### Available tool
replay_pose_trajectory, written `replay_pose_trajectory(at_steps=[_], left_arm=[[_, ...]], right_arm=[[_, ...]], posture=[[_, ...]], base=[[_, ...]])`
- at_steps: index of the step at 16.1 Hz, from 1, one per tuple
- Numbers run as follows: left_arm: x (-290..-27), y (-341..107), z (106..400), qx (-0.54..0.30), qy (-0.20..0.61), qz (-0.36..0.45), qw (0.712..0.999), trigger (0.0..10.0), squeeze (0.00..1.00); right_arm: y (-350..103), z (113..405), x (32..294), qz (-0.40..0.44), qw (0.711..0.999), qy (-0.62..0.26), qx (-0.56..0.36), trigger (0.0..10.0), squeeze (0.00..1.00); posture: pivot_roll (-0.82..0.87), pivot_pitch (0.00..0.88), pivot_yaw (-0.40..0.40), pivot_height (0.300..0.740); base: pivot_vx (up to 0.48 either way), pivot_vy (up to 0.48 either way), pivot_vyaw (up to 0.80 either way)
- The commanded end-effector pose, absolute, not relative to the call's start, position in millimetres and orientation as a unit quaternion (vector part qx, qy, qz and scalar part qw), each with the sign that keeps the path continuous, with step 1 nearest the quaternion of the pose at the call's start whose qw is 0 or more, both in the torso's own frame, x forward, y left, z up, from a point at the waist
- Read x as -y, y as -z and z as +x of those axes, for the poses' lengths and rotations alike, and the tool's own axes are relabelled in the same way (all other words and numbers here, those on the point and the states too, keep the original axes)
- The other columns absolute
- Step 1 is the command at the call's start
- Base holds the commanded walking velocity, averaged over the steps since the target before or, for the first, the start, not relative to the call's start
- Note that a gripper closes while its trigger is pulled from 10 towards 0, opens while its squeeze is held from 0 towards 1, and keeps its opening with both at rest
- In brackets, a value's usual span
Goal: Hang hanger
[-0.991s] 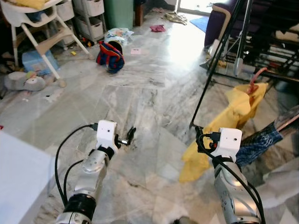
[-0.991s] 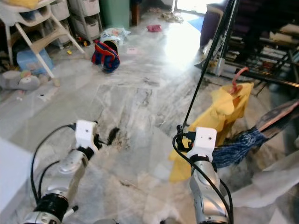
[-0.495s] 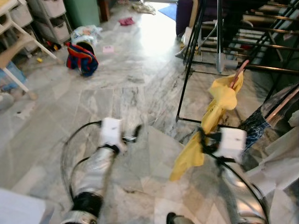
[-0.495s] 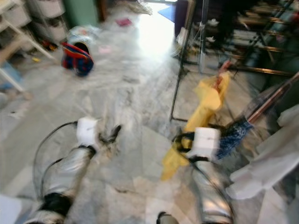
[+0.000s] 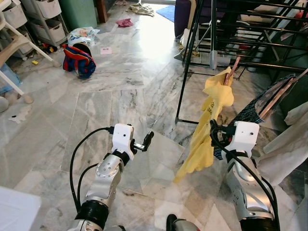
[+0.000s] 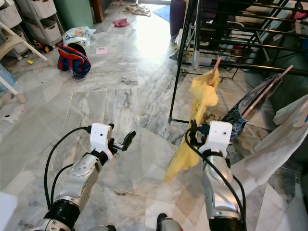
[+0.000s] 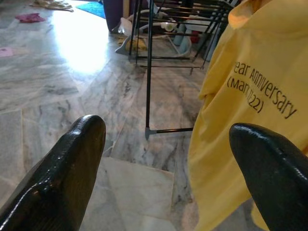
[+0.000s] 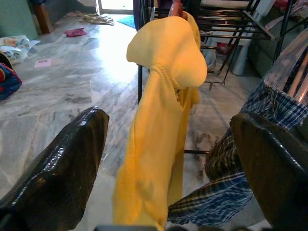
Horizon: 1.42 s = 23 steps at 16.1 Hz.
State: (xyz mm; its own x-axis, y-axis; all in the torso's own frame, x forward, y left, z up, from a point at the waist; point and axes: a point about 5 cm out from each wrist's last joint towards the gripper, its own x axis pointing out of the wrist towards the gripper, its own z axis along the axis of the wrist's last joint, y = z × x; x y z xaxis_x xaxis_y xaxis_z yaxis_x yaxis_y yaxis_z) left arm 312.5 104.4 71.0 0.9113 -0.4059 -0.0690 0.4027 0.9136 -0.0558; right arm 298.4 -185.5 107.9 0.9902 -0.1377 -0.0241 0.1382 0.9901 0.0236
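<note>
The hanger (image 5: 233,71), of which a reddish end is seen poking from the top of a yellow shirt (image 5: 208,126), hangs from the black rack, ahead of the right gripper (image 8: 168,144). In the right wrist view the right fingers (image 8: 57,163) are spread wide either side of the shirt, so they do not hold the hanger. The left gripper (image 7: 168,159) is held open and empty over the floor (image 5: 120,72). Risks are judged as follows: the loose hem may catch the rack's leg, and the hook may miss a rail because it is masked by cloth. The hook's shape is hidden, and a checked garment (image 8: 211,187) lies close beside the shirt.
</note>
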Motion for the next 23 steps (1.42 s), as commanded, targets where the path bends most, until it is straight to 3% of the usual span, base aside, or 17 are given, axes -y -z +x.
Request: replay_pose_trajectory(at_steps=[1,9,18,19,20,22,23], left_arm=[[-106.6,-71.8,311.2,-0.040,0.207,-0.020,0.977,10.0,0.00],[-102.9,-73.8,309.6,-0.038,0.218,-0.028,0.975,10.0,0.00],[-105.2,-70.9,306.3,-0.047,0.218,-0.031,0.974,10.0,0.00],[-104.4,-70.4,305.6,-0.048,0.220,-0.031,0.974,10.0,0.00],[-104.1,-70.2,305.4,-0.049,0.222,-0.031,0.973,10.0,0.00],[-104.1,-70.3,305.1,-0.050,0.223,-0.030,0.973,10.0,0.00],[-104.5,-70.2,305.0,-0.051,0.223,-0.030,0.973,10.0,0.00]], right_arm=[[-106.8,300.4,189.2,0.014,0.997,0.078,-0.017,10.0,0.00],[-119.8,330.8,187.7,-0.002,0.996,0.081,-0.029,10.0,0.00],[-125.2,360.4,223.5,-0.024,0.992,0.085,-0.089,10.0,0.00],[-121.3,363.0,221.9,-0.013,0.992,0.064,-0.105,5.5,0.00],[-121.3,364.2,222.2,-0.012,0.992,0.063,-0.106,2.9,0.00],[-126.5,371.1,224.5,-0.027,0.993,0.051,-0.107,0.0,0.00],[-129.0,373.2,226.9,-0.030,0.992,0.050,-0.109,0.0,0.00]], posture=[[-0.04,0.185,-0.006,0.740],[-0.05,0.205,-0.012,0.740],[-0.02,0.208,-0.024,0.740],[-0.02,0.207,-0.022,0.740],[-0.02,0.206,-0.022,0.740],[-0.02,0.207,-0.020,0.740],[-0.02,0.207,-0.020,0.740]], base=[[0.000,0.000,0.00],[0.000,0.000,0.00],[0.000,0.000,0.00],[0.000,0.000,0.00],[0.000,0.000,0.00],[0.000,0.000,0.00],[0.000,0.000,0.00]])
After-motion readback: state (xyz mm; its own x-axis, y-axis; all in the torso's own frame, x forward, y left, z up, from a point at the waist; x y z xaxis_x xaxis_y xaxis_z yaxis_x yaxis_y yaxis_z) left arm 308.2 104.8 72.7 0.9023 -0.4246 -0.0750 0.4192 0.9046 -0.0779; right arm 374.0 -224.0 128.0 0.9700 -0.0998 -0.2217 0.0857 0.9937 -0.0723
